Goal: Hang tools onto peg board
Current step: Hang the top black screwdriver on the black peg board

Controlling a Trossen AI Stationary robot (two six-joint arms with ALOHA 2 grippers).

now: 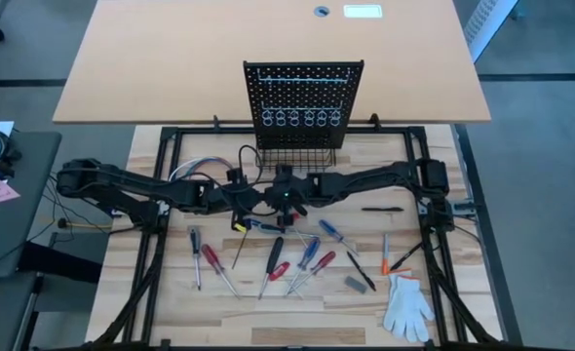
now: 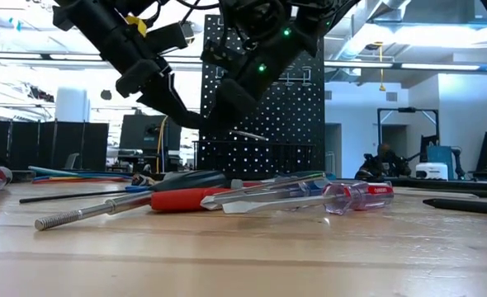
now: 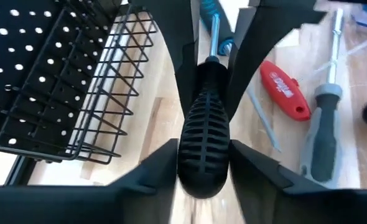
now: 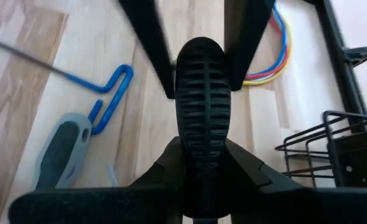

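A black ribbed-handled screwdriver hangs in the air in front of the peg board, over the middle of the table, between my two grippers, which face each other. My right gripper is shut on its handle. My left gripper stands slightly open around the handle's rounded butt end, its fingers close on either side. The thin metal shaft pokes out below the grippers in the low view. The other tools lie flat on the wooden top nearer the front edge. My right gripper pinches the ribbed handle between its two fingers, back from the butt end. The fingers come from the table's right side, slanting down, and lie along the handle. The screwdriver is lifted clear of the table, its butt end toward the left arm.
A black wire basket sits at the board's base, close behind the grippers. A loop of coloured wires lies at the back left, a blue hex key below the grippers, and a white glove at the front right.
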